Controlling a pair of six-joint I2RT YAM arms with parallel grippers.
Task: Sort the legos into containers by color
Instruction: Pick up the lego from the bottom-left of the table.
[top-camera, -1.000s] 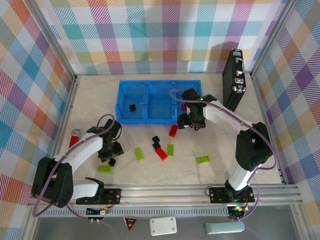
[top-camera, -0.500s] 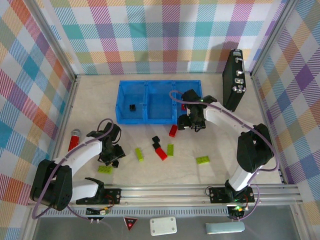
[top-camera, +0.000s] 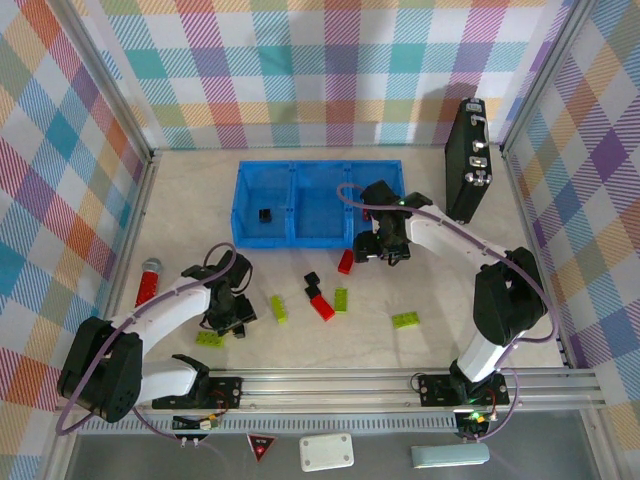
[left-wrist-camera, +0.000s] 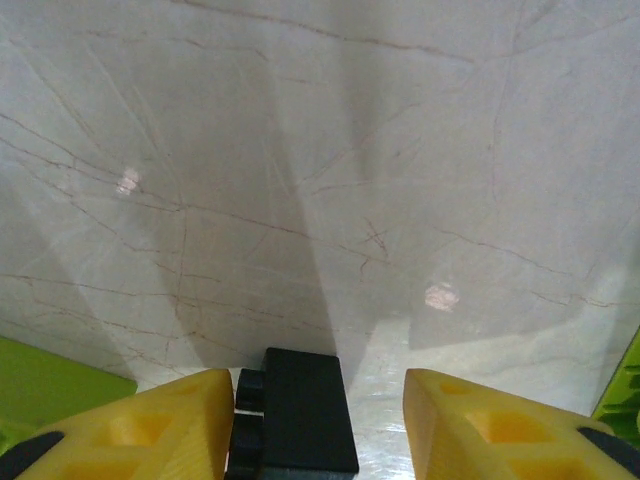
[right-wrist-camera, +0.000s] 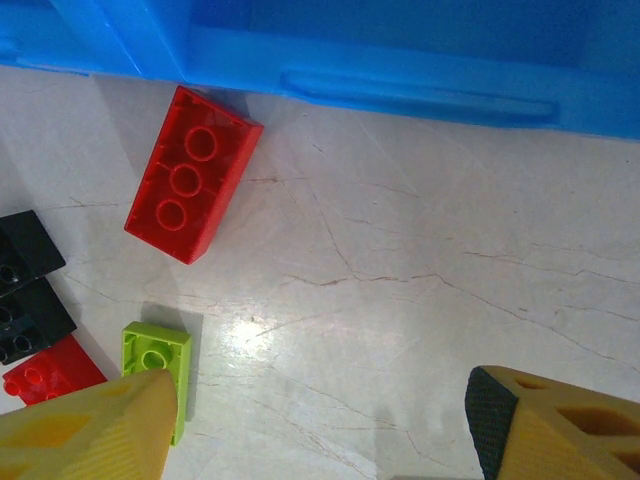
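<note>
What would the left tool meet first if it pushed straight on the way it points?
The left tool would likely meet the black lego between its fingers, then the table just beneath; depth is unclear.

A: What is different now?
B: The left hand moved toward the lower right of the top view, down around a black lego. Its jaws have come closer together.

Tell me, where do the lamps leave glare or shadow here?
Left wrist: two small bright spots on the table and broad grey shadow bands running down to the black lego. Right wrist: one soft glare patch beside the green lego. Top external: even light, a soft shadow behind the black case.
</note>
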